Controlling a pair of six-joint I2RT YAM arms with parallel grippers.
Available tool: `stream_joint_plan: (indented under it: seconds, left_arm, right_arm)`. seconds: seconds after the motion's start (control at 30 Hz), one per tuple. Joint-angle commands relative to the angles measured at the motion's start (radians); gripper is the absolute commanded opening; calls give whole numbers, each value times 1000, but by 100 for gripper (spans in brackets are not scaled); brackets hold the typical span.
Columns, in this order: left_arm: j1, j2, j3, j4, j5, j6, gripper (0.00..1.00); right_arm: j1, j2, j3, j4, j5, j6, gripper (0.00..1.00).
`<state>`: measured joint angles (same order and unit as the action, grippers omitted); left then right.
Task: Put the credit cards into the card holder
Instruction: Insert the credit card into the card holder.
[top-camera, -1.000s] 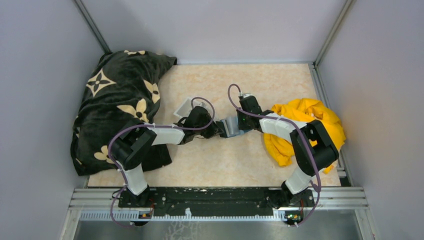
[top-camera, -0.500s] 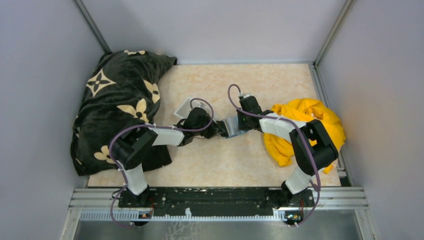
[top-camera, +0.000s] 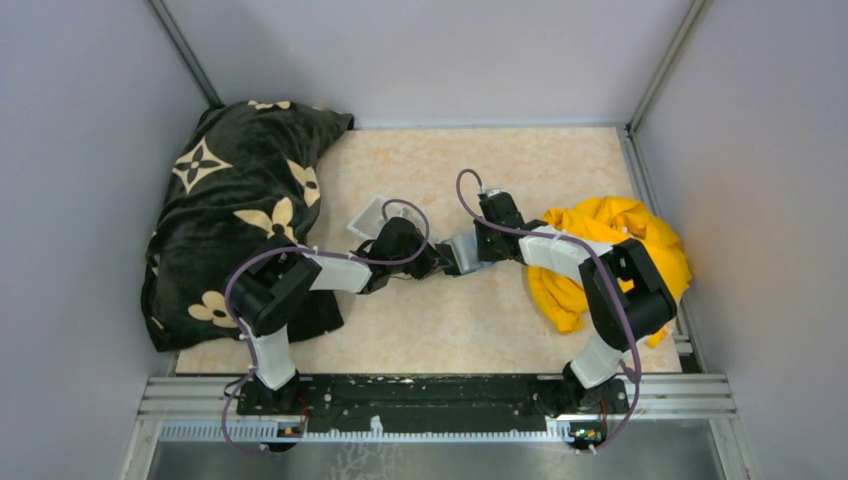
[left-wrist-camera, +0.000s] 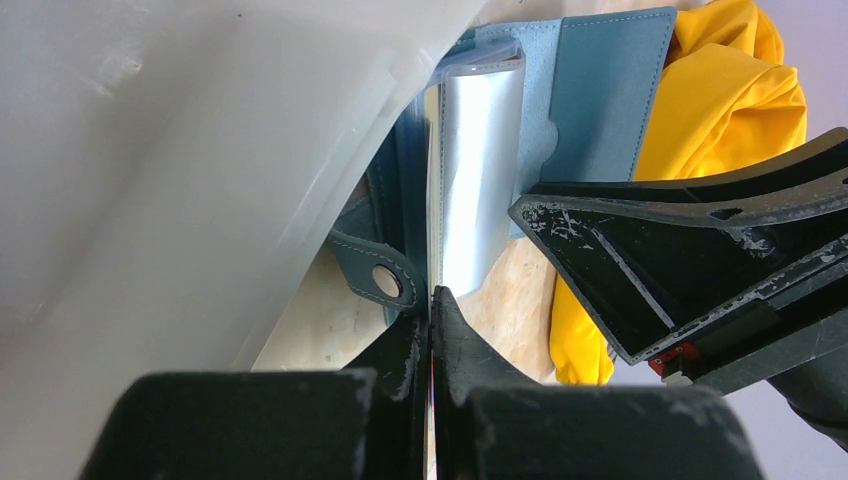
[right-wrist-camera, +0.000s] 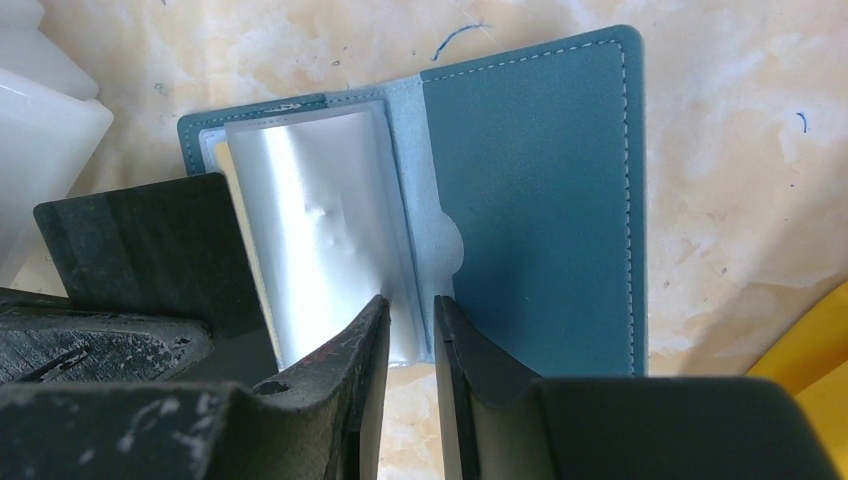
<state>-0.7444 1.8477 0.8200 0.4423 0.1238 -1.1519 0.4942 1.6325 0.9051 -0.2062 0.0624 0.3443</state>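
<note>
Right arm (top-camera: 560, 250) folded inward, pincer (right-wrist-camera: 410, 303) slightly open over card holder (right-wrist-camera: 540, 200)

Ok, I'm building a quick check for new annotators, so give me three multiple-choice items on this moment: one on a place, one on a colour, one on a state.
1. Where does the yellow cloth lie?
A. On the right side of the table
B. In the far left corner
C. Between the two arm bases

2. What colour is the card holder?
A. Red
B. Teal-blue
C. Black

3. In what state is the card holder?
A. Folded shut
B. Open like a book
C. Torn in two

Answers:
1 A: the top view shows the cloth bunched against the table's right edge.
2 B: both wrist views show teal-blue flaps with pale stitching.
3 B: the right wrist view shows both flaps spread, with the inner clear sleeve exposed.
</note>
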Motion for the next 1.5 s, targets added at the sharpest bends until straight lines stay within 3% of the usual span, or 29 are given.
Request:
stream_joint_plan:
  seconds: [0.0, 0.27, 0.47, 0.87, 1.47]
  left_arm:
    - [-6, 2, -12, -5, -23, 6, 0]
    - [-6, -5, -18, -53, -45, 21, 0]
    - [-6, -5, -15, -60, -49, 24, 0]
    - [-6, -11, -21, -63, -54, 31, 0]
    - [-6, -9, -23, -62, -50, 40, 0]
  right_arm:
    - [-6, -32, 54, 1, 11, -8, 25]
    - [-5, -128, 68, -8, 61, -25, 43]
    - [-6, -169, 79, -10, 137, -24, 43]
    - [-16, -100, 127, -53, 302, -45, 41]
    - [-90, -4, 105, -4, 132, -18, 39]
